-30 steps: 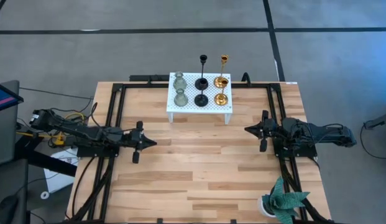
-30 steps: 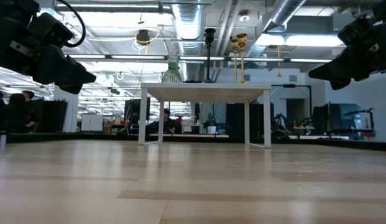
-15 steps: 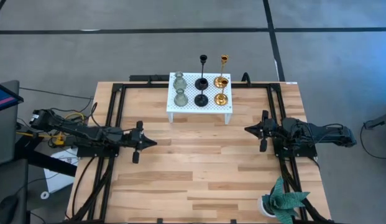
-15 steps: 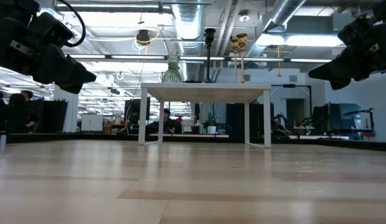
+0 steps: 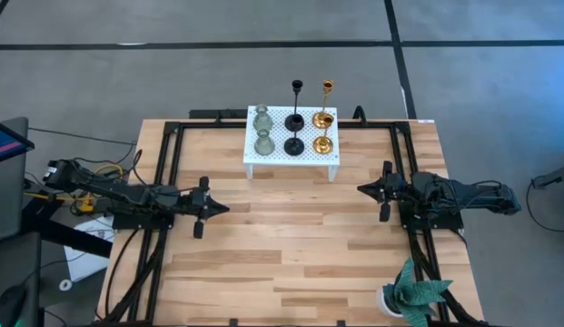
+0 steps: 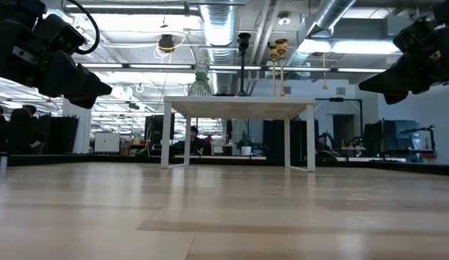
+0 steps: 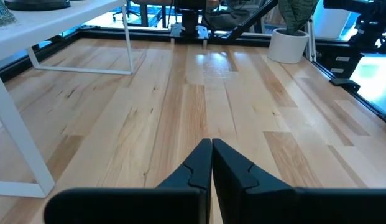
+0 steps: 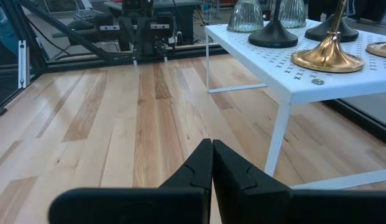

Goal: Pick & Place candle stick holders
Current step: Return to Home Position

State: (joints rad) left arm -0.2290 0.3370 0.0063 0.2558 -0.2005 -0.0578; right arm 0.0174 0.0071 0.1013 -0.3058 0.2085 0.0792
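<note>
The six green glass, black and gold candle stick holders (image 5: 294, 145) stand on the white perforated shelf (image 5: 278, 154), upper centre. The left end effector (image 5: 220, 208) and right end effector (image 5: 363, 189), both closed and empty, flank it lower down.

Six upright candle stick holders (image 5: 294, 145) on a white shelf (image 5: 277, 156) — paired; green glass, black, gold

A pale wooden desk (image 5: 291, 259) stands on a grey floor (image 5: 218, 77) crossed by dark lines. Beyond it, an open workshop hall stretches under exposed silver ducts (image 6: 217, 25) and bright ceiling lights (image 6: 148, 72). A person (image 6: 22, 128) shows among dark workstations at far left.
</note>
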